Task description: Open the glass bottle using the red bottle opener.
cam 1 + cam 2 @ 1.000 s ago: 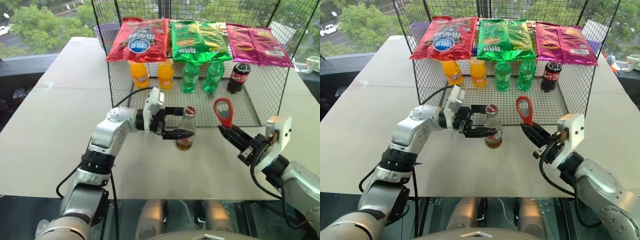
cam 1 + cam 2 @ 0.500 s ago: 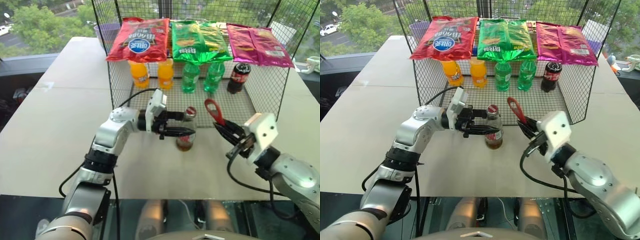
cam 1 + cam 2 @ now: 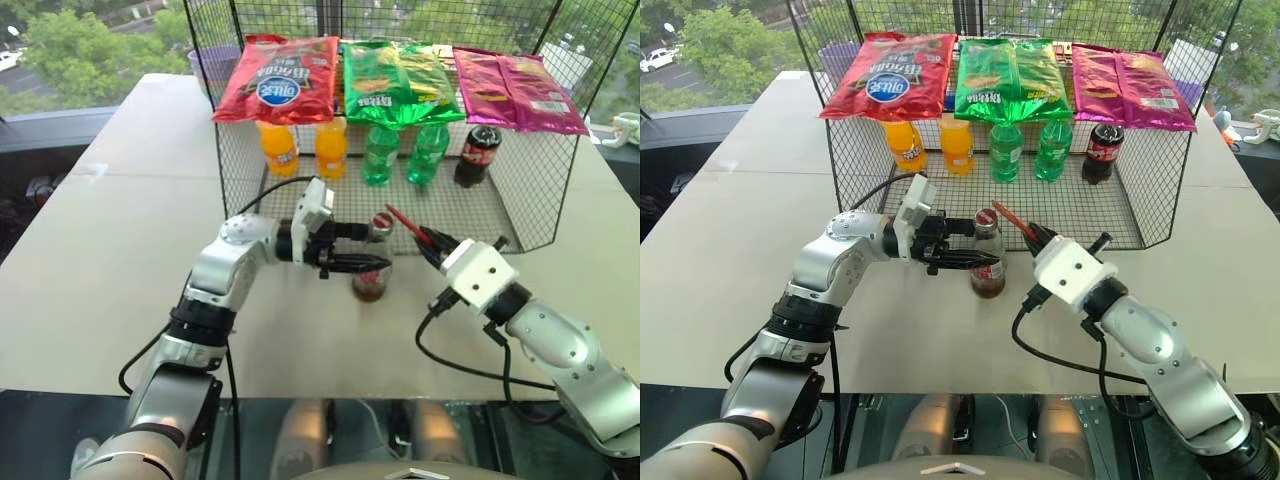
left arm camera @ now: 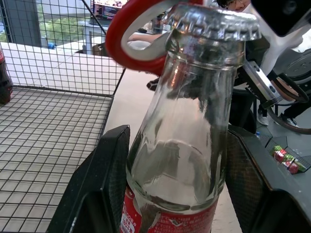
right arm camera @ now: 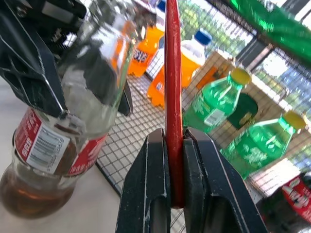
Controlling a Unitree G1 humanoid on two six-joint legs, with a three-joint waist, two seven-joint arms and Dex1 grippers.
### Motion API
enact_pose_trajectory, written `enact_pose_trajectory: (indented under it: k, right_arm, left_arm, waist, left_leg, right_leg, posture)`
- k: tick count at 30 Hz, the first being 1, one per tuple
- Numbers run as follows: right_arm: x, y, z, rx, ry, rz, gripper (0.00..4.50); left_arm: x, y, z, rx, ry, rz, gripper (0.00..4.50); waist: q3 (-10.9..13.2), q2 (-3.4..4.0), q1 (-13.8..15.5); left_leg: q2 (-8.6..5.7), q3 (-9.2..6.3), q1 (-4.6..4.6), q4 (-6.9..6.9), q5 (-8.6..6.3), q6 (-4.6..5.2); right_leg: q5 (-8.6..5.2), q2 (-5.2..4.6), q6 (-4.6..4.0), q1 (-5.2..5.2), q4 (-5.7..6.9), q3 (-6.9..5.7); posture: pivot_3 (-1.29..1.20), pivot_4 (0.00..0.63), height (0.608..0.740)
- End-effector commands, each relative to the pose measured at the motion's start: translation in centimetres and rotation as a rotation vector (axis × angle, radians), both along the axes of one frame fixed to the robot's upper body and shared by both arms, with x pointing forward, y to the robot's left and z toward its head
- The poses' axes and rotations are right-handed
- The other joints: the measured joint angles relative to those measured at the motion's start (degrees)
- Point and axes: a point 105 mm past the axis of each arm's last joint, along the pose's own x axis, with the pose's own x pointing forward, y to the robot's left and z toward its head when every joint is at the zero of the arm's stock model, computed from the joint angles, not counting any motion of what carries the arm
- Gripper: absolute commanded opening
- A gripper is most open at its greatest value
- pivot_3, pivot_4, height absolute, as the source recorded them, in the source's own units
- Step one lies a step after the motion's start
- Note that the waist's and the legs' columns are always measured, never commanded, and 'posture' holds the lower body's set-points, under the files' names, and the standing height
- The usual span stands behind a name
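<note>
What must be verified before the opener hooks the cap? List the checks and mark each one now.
1. Left gripper clamped on the glass bottle: ok, a finger sits on each side of its body in the left wrist view.
2. Bottle upright on the table: ok.
3. Cap on the neck: ok, not yet lifted.
4. Right gripper shut on the red bottle opener: ok, both fingers pinch the handle.
5. Opener ring level with the cap: ok, it sits right beside it.
6. Ring hooked under the cap edge: cannot tell.
</note>
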Motion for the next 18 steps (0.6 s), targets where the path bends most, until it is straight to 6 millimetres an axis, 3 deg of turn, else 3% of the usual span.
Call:
enact_pose_trajectory:
  k: [1, 9, 18]
  right_arm:
    - [-0.3, 0.3, 1.3, -0.012, -0.088, 0.012, 0.00]
    - [-0.8, 0.8, 1.3, -0.113, -0.197, 0.037, 0.00]
    - [-1.8, 1.6, -1.5, -0.246, -0.285, 0.095, 0.00]
  left_arm:
    - [0.0, -0.1, 1.1, -0.027, -0.037, -0.007, 2.20]
    - [0.1, 0.0, 1.2, -0.036, -0.034, 0.001, 2.20]
    - [0.0, 0.2, 1.5, -0.046, -0.021, 0.013, 2.20]
  waist:
    - [0.0, 0.00, 0.0]
    - [0.0, 0.00, 0.0]
    - [0.0, 0.00, -0.1]
  left_leg:
    - [0.00, 0.00, 0.00, 0.00, 0.00, 0.00]
    - [-0.01, 0.01, 0.00, 0.00, 0.00, 0.00]
    - [-0.01, 0.01, 0.02, 0.00, 0.01, -0.02]
  right_leg:
    - [0.00, 0.00, 0.00, 0.00, 0.00, 0.00]
    - [0.00, 0.00, 0.00, 0.00, 0.00, 0.00]
    - [0.00, 0.00, 0.00, 0.01, 0.00, 0.00]
  posture:
    - [0.00, 0.150, 0.740]
    - [0.00, 0.150, 0.740]
    - [0.00, 0.150, 0.740]
